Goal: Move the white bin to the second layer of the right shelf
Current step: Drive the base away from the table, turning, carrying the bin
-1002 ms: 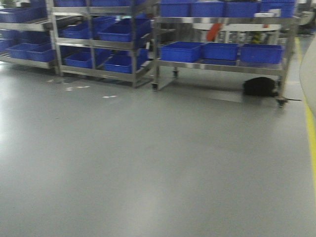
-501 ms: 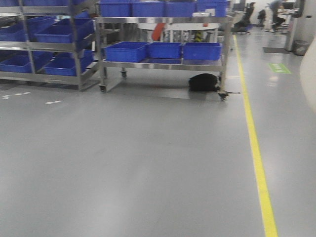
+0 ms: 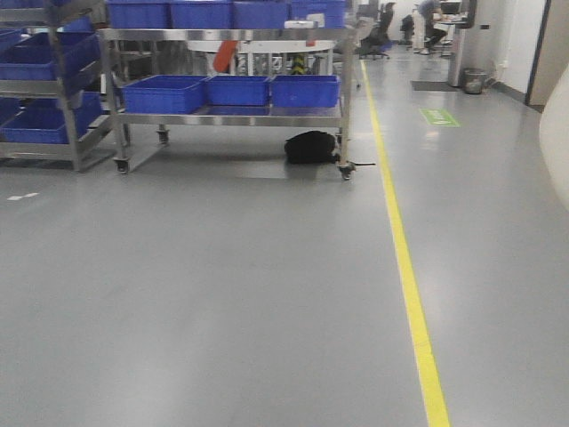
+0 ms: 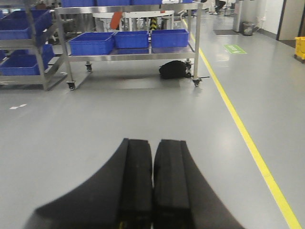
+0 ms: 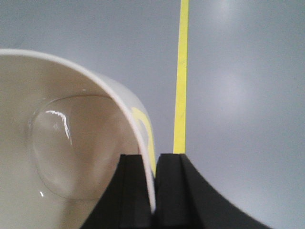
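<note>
My left claw (image 4: pixel 153 143) and right claw (image 5: pixel 156 157) match: two matte black fingers (image 4: pixel 138 162) each, squared flat tips, smooth bodies flaring wide toward the wrist.

The glossy grey surface (image 4: pixel 95 119) stretches ahead of the left hand (image 4: pixel 153 145). A yellow line (image 4: pixel 241 124) painted on it runs past the hand's right side. Far ahead of the hand stands a wheeled steel rack (image 4: pixel 128 57), with a black bag (image 4: pixel 174 70) on the surface beside its right caster. Small white marks (image 4: pixel 16 106) lie ahead-left and a green floor sign (image 4: pixel 234 48) ahead-right.
</note>
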`<state>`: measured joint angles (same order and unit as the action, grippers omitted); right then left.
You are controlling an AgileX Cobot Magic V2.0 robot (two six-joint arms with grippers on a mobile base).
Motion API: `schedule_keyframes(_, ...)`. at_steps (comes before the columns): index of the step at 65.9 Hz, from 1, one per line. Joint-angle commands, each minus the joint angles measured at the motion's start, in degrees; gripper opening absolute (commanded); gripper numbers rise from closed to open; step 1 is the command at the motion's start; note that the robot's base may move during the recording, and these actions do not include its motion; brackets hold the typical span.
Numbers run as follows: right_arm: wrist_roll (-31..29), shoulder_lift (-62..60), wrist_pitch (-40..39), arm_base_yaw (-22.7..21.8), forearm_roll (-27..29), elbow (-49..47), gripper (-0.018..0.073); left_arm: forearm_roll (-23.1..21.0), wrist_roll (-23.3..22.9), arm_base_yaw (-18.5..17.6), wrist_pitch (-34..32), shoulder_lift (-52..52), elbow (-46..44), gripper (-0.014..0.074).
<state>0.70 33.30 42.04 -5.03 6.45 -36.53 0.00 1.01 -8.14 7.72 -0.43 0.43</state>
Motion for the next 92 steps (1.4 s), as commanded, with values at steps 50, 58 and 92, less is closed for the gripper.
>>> schedule_keyframes(50,0.30,-0.13,-4.69,-0.26,0.72,-1.83,0.0048,0.00,-0.29,-0.20,-4.98,-0.87,2.11,0.0085)
schedule_keyframes(58,0.30,-0.13,-4.69,-0.26,0.72,-1.83,0.0048,0.00,-0.29,-0.20,-4.98,-0.87,2.11,0.0085)
schedule_keyframes(92,0.30,-0.13,-4.50,-0.26,0.72,-1.83,0.0048,0.00,-0.29,-0.20,-4.98,-0.87,2.11,0.0085)
